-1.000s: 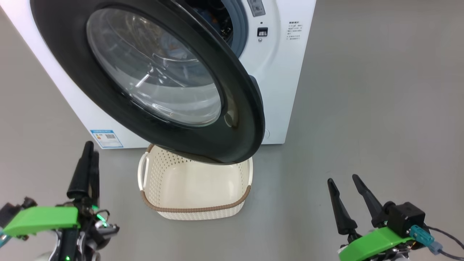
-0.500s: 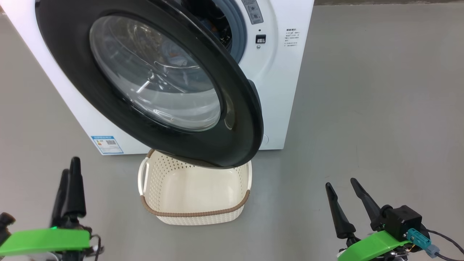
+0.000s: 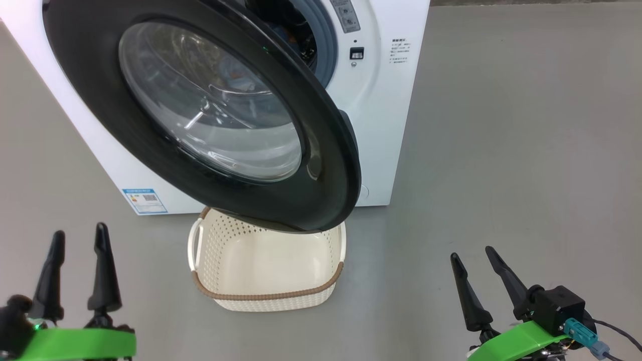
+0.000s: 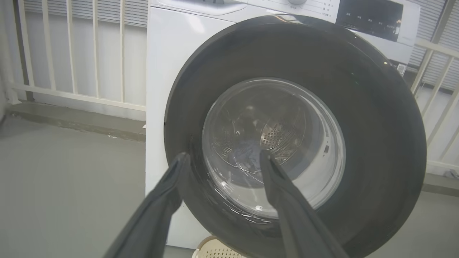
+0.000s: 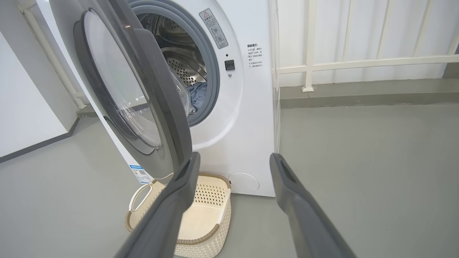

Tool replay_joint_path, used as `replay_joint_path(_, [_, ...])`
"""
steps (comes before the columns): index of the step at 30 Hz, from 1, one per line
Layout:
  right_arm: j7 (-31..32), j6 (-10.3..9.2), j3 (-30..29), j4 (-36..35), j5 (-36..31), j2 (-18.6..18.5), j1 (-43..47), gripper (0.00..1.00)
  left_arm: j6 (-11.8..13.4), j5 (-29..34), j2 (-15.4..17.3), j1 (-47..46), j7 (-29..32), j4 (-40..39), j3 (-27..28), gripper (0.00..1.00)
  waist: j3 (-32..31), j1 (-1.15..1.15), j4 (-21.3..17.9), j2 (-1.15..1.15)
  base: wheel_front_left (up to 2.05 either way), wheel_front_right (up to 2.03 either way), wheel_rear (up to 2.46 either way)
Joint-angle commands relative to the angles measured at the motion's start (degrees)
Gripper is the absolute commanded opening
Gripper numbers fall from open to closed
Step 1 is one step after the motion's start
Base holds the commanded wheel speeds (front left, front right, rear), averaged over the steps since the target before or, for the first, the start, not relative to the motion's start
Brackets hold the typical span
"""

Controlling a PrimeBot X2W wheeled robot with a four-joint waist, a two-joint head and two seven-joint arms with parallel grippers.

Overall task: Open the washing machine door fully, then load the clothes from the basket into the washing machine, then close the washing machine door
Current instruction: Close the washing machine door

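Head view shows the washing machine door (image 3: 200,115) ajar, glass facing the spread left pincer (image 3: 80,229); right pincer (image 3: 471,252) spread too.

Left gripper (image 3: 79,231), lower left of head view: jaws wide apart, pointing forward and upward. Right gripper (image 3: 471,252), lower right: jaws wide apart, leaning slightly left.

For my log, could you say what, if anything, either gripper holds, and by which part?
Nothing; the left gripper and right gripper are both open, empty.
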Motion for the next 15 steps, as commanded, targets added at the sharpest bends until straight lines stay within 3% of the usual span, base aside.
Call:
replay_joint_path(1, [-0.7, 0.10, 1.5, -1.7, -0.5, 0.0, -0.6, 1.00, -0.2, 4.0, 0.8, 0.0, -0.3, -1.7, 2.8, 1.00, 0.1, 0.00, -0.1, 0.00, 0.00, 0.00, 0.00])
replay_joint_path(7, [-0.7, 0.10, 1.5, -1.9, -0.8, 0.0, -0.7, 1.00, -0.2, 11.8, -1.8, 2.4, -0.4, -1.5, 3.8, 1.00, 0.1, 0.00, -0.4, 0.00, 0.00, 0.00, 0.00])
replay_joint_path(15, [-0.7, 0.10, 1.1, -2.7, -1.3, 0.1, -0.7, 1.00, -0.2, 15.2, -3.5, 4.8, -0.4, 0.5, 2.7, 1.00, 0.2, 0.00, -0.6, 0.00, 0.00, 0.00, 0.00])
